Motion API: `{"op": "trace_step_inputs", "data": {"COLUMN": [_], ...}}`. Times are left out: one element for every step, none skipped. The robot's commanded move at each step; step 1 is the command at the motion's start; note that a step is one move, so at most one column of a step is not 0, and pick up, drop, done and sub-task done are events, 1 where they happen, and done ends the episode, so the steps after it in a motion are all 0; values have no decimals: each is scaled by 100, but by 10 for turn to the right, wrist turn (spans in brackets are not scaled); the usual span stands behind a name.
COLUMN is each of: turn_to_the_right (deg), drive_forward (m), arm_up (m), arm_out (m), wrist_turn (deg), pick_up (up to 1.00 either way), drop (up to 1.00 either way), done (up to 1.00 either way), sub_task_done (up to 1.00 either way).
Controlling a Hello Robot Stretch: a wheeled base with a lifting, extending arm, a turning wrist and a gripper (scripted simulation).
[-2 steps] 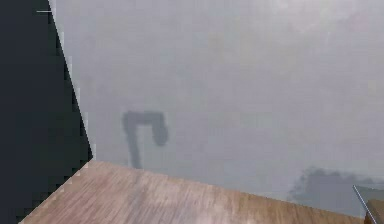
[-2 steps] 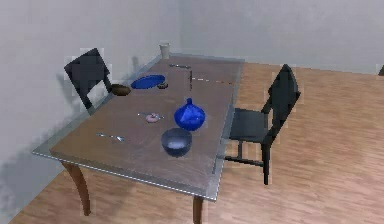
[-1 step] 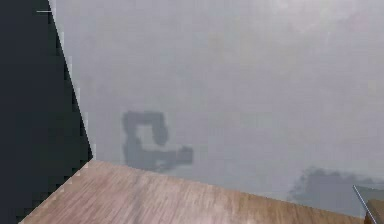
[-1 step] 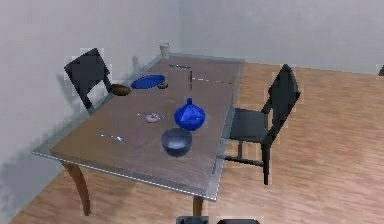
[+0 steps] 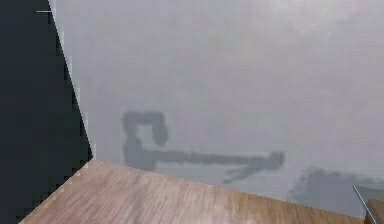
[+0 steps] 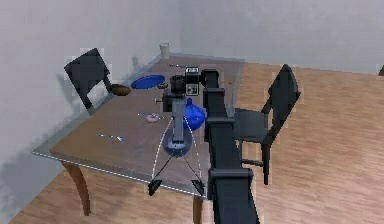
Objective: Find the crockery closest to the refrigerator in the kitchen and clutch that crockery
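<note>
A long table (image 6: 100, 150) with a greyish-brown top carries crockery in the arm side view. A blue plate (image 6: 148, 82) lies toward its far left, with a brown bowl (image 6: 121, 89) beside it. A blue bottle-shaped vessel sits near the middle, right beside the dark arm bar (image 6: 222, 150). In front of it stands a grey-blue round bowl. A pale cup (image 6: 164, 47) stands at the far end. The gripper (image 6: 170, 90) reaches over the tabletop in front of the blue vessel. Its fingers are spread open, and it holds nothing.
Two dark chairs flank the table: one (image 6: 88, 72) against the wall at the left, one (image 6: 272, 110) on the right. Small items (image 6: 152, 117) and cutlery (image 6: 110, 137) lie on the top. Wooden floor (image 6: 330, 150) spreads right. The forward view faces a grey wall (image 5: 230, 70), a dark panel (image 5: 35, 110) at left.
</note>
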Motion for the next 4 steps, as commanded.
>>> {"op": "trace_step_inputs", "data": {"turn_to_the_right": [0, 0, 0, 0], "drive_forward": [0, 0, 0, 0], "arm_up": [0, 0, 0, 0], "arm_out": [0, 0, 0, 0], "wrist_turn": [450, 450, 450, 330], "pick_up": [0, 0, 0, 0], "drop": [0, 0, 0, 0], "done": [0, 0, 0, 0], "sub_task_done": [0, 0, 0, 0]}}
